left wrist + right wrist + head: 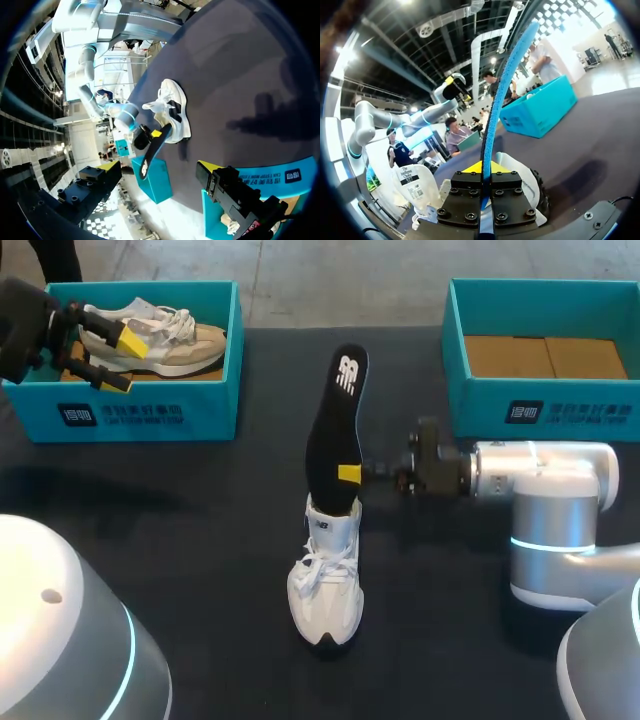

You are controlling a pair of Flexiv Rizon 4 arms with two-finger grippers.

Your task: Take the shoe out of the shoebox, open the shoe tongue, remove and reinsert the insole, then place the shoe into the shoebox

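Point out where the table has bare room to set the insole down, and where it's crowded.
Bare tabletop lies between the left shoebox and the white shoe, and between the two boxes behind the insole. The right shoebox holds nothing. Crowded: right of the shoe, where the right gripper holds the insole.

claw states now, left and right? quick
Left claw: open, holding nothing.
Right claw: closed on the insole.

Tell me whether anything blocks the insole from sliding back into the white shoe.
Nothing visible does. The right gripper holds the insole upright, its lower end already inside the opening of the white shoe.
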